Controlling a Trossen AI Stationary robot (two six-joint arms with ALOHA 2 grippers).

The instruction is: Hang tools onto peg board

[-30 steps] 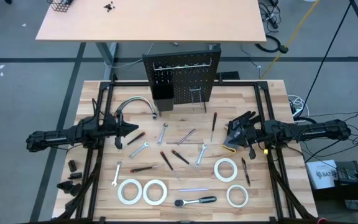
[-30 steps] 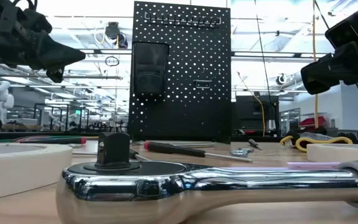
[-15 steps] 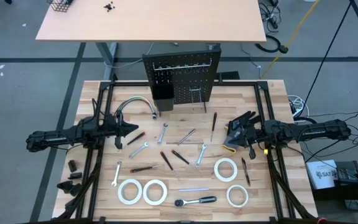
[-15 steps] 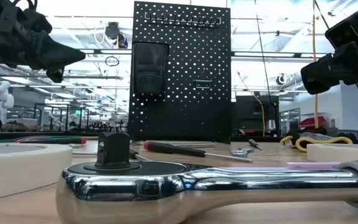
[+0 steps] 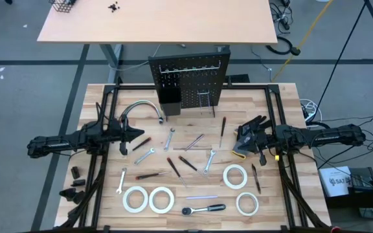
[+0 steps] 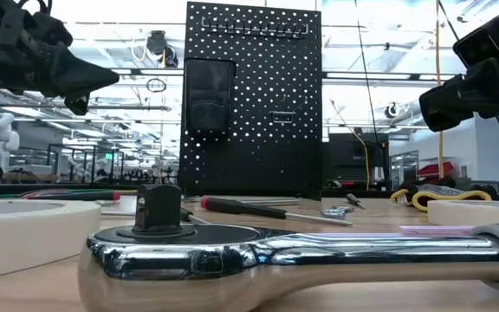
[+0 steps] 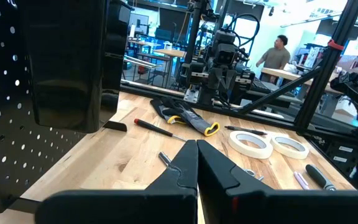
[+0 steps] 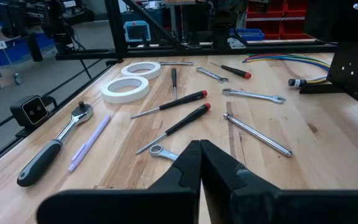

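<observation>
I'm at the very start: nothing hangs on the peg board point(image 5: 188, 84) yet, which stands upright at the middle of the desk's far edge, its hooks bare. All the tools lie flat on the desk point(image 5: 277, 97): wrenches point(image 5: 210, 160) and screwdrivers point(image 5: 186, 162) scattered across the centre, the ratchet point(image 5: 203, 209) at the near edge, and the four tape rolls point(image 5: 236, 175) along the near half, two toward the near left and two toward the near right.

My left gripper point(image 5: 136, 134) hovers above the desk by the left edge, jaws pressed together and empty. My right gripper point(image 5: 242, 139) hovers by the right edge over a black-and-yellow object point(image 5: 239, 154), jaws likewise together and holding nothing.

As I judge it, the next move is a first pick: part one gripper's jaws, drop onto a tool near the centre, and close on it. The flat wrenches will likely be awkward to pinch off the wood.

The centre is crowded, several tools lying close or crossing, so a descent risks nudging neighbours. The strip between the tools and the peg board is fairly open, though the multicoloured cable bundle point(image 5: 141, 107) curves just beside the board on its left.
</observation>
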